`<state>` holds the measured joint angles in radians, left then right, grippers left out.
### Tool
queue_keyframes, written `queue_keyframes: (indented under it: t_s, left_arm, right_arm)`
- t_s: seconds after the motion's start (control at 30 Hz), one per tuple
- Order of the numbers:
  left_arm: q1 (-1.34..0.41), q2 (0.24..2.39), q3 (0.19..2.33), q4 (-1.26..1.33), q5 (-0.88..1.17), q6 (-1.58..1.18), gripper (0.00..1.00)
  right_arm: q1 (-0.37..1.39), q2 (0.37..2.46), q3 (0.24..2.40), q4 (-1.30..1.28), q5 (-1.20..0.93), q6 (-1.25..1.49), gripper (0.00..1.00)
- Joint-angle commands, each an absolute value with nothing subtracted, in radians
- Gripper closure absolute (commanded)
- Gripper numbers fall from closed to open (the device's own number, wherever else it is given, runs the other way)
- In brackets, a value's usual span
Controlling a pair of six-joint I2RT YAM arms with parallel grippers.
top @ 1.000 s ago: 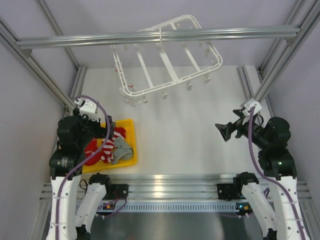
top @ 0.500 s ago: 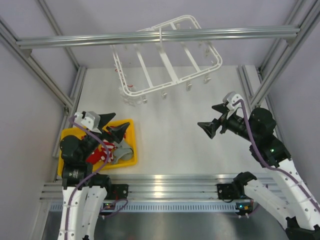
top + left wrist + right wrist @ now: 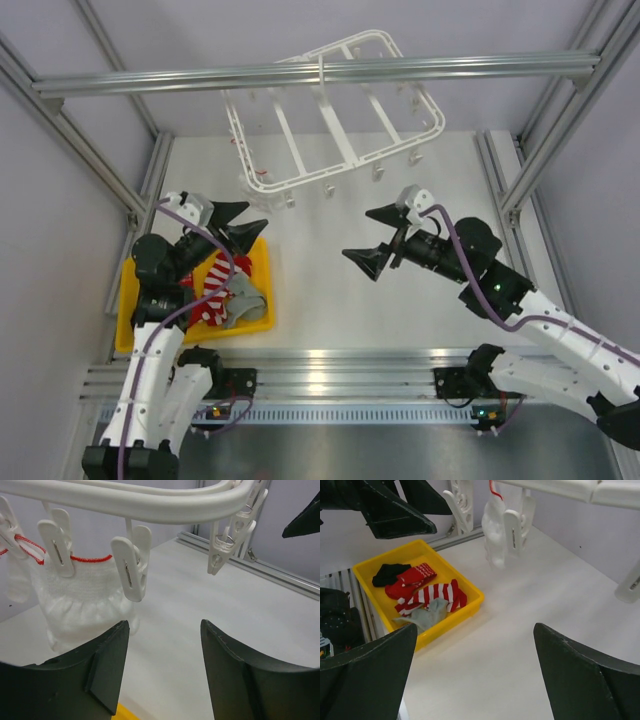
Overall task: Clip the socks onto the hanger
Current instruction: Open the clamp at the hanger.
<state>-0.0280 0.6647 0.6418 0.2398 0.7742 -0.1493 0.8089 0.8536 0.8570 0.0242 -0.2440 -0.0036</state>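
Left wrist: my left gripper (image 3: 162, 625) parted, empty — hanger (image 3: 150, 500) just above; right gripper (image 3: 475, 630) spread wide — socks (image 3: 430, 596) well ahead.

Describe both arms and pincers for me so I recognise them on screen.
Left arm and right arm: white link shells, black joints, a purple cable along each. Left pincer and right pincer: two black, tapering, pointed fingers, white camera box behind.
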Motion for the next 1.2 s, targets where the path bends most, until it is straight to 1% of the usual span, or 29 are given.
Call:
queue_keyframes:
  t_s: [0.0,0.2,0.37,0.57,0.77,0.83,0.97,1.17]
  left_arm:
    - [-0.025,0.698,0.696,0.388,0.819,-0.126,0.37]
    - [-0.025,0.739,0.696,0.445,0.816,-0.117,0.39]
    - [-0.025,0.758,0.692,0.489,0.827,-0.106,0.43]
    - [-0.026,0.798,0.673,0.602,0.827,-0.126,0.43]
    - [-0.026,0.844,0.689,0.635,0.830,-0.135,0.46]
    - [-0.026,0.853,0.693,0.637,0.848,-0.133,0.49]
    - [-0.026,0.841,0.704,0.605,0.891,-0.115,0.63]
    - [-0.026,0.773,0.710,0.502,0.922,-0.075,0.72]
  right_arm:
    - [0.885,0.876,0.882,0.205,-0.161,-0.025,0.00]
    - [0.977,0.946,0.890,0.350,-0.043,-0.020,0.03]
    - [1.048,0.999,0.908,0.429,-0.020,-0.026,0.05]
    - [1.083,1.045,0.916,0.475,-0.006,-0.008,0.07]
    - [1.091,1.075,0.942,0.502,0.024,-0.006,0.09]
    - [1.091,1.095,0.962,0.497,0.061,0.046,0.10]
    - [1.095,1.124,0.989,0.512,0.090,0.075,0.11]
    - [1.097,1.167,1.049,0.500,0.109,0.127,0.12]
